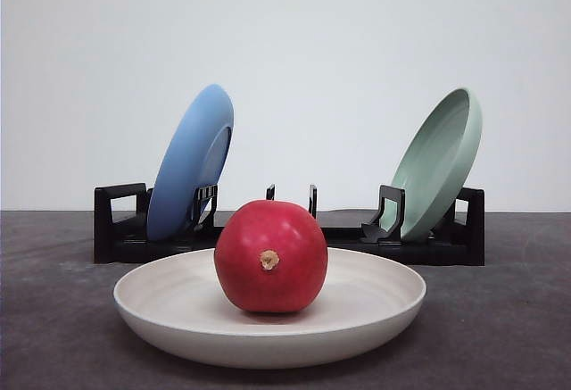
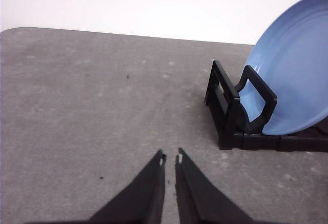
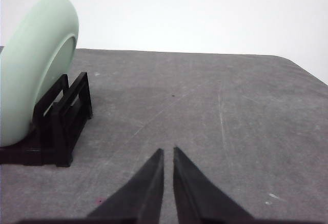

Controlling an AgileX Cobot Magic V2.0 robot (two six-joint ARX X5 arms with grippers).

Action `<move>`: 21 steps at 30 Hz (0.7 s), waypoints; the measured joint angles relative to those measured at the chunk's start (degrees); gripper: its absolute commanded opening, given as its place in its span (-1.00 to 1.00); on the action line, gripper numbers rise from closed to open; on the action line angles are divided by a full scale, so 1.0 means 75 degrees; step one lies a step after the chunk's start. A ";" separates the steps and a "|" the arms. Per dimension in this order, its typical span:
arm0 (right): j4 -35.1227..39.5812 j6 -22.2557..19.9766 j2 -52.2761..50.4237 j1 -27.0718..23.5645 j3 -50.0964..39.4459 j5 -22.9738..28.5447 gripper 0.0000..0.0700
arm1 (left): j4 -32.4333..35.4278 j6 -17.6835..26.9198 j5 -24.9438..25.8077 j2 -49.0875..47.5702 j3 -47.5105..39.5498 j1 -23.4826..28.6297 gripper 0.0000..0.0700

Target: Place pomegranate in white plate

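- The pomegranate (image 1: 270,256) sits in the middle of the white plate (image 1: 161,305), nub facing the front; the job looks done
- The rack (image 1: 120,229) behind holds a blue plate (image 1: 189,162) and a green plate (image 1: 439,162)
- Left gripper (image 2: 170,158) and right gripper (image 3: 168,151) are nearly closed, holding nothing; best keep them well away from the fruit

Open tabletop (image 1: 53,319) flanking white plate (image 1: 375,305)

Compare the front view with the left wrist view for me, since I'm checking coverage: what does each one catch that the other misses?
Front view alone: the pomegranate sitting in the white plate, and the pale green plate leaning in the rack. Left wrist view alone: the left gripper, fingertips nearly together, holding nothing. Both: the blue plate in the black rack on the grey table.
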 measured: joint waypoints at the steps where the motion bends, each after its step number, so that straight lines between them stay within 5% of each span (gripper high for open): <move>1: 0.0000 0.0000 0.0000 0.0000 0.0000 0.0000 -0.92 | 0.0000 0.0000 0.0000 0.0000 0.0000 0.0000 -0.95; 21: 0.0000 0.0000 0.0000 0.0000 0.0000 0.0000 -0.92 | 0.0000 0.0000 0.0000 0.0000 0.0000 0.0000 -0.95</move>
